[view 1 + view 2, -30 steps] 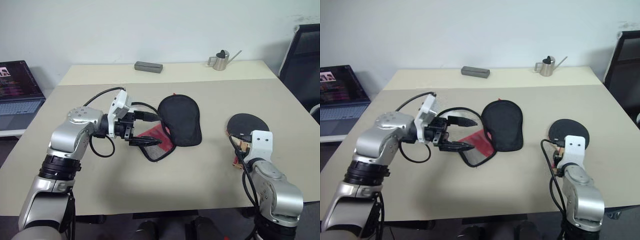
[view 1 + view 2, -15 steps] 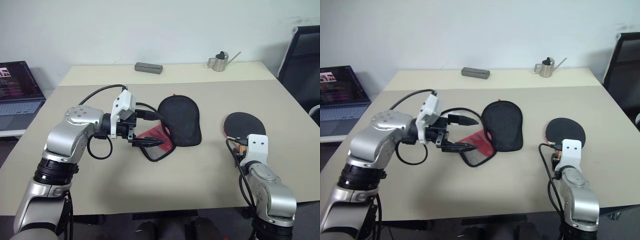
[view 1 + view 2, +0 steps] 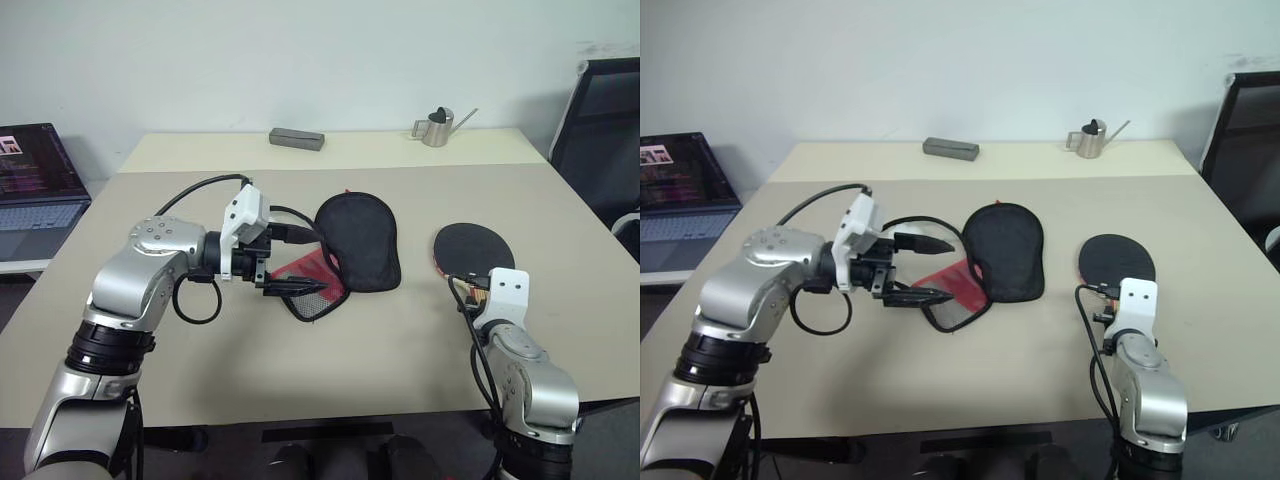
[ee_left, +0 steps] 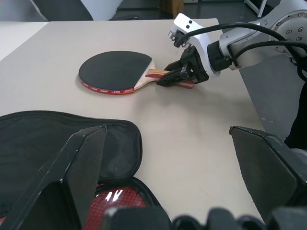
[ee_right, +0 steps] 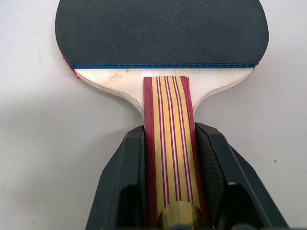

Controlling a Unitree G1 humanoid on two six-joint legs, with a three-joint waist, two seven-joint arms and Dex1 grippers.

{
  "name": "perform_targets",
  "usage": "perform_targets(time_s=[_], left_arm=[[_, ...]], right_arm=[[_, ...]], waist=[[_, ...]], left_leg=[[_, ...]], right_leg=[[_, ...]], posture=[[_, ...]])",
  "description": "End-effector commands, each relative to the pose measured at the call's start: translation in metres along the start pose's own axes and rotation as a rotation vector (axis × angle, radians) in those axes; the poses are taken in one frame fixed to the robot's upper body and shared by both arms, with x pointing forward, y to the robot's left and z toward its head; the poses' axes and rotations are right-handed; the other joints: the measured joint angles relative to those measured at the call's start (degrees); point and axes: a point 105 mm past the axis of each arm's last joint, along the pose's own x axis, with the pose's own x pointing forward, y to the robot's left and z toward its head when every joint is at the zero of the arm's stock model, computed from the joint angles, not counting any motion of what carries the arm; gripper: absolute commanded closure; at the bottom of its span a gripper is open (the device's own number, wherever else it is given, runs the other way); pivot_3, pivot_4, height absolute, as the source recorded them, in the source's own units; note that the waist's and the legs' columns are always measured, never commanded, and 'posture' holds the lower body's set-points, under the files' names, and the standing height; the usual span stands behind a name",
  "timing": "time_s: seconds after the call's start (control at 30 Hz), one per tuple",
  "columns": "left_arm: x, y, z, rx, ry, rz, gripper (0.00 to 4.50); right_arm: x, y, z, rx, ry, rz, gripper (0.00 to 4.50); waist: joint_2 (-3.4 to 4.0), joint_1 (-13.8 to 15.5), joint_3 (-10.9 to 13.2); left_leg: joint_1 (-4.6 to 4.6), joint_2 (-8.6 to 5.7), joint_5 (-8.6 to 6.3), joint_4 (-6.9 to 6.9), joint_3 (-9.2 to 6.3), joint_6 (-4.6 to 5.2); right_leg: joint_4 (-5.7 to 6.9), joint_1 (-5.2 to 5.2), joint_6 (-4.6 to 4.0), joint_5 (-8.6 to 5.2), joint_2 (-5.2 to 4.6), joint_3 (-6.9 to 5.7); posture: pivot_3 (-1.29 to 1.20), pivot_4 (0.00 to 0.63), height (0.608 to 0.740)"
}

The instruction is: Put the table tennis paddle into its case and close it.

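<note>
1. Right gripper (image 5: 169,191): jaws closed on both sides of the paddle (image 5: 160,33) handle; blade lies flat on the tabletop (image 3: 420,340), beyond the jaws.
2. Paddle long axis runs straight out from the jaws, blade end away.
3. Left gripper (image 3: 300,262): jaws wide apart, empty, at the open case (image 3: 355,240).
4. Step, as judged: grasp. Next: lift and carry the paddle blade-first to the case mouth.
</note>
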Motion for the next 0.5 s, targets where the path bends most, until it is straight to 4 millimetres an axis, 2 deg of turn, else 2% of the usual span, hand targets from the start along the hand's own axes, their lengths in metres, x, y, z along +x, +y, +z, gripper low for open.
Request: perform_targets(time_s=[0.03,0.23,0.5], left_arm=[[-0.021,0.014,0.009,0.046,-0.005,0.105,0.00],[-0.053,0.029,-0.001,0.012,0.014,0.244,0.00],[-0.072,0.032,-0.011,-0.018,0.013,0.336,0.00]], right_arm=[[0.004,-0.008,0.009,0.016,-0.027,-0.036,3.36],[0.000,0.000,0.046,0.008,-0.148,0.006,3.36],[-0.005,0.020,0.072,-0.010,-0.227,0.087,3.36]], waist=[[0.00,-0.04,0.00],[0.24,-0.05,0.15],[0.28,-0.24,0.17]], left_leg=[[0.00,0.00,0.02,0.00,0.01,0.01],[-0.08,0.00,0.08,-0.07,-0.01,0.04],[-0.19,0.00,0.06,-0.20,-0.03,0.04]], right_leg=[[0.00,0.00,0.01,0.02,0.00,0.01],[0.02,-0.14,0.00,0.04,0.02,0.00],[-0.04,-0.24,-0.29,0.13,0.00,-0.06]], posture=[[0.00,0.150,0.740],[0.00,0.150,0.740],[0.00,0.150,0.740]])
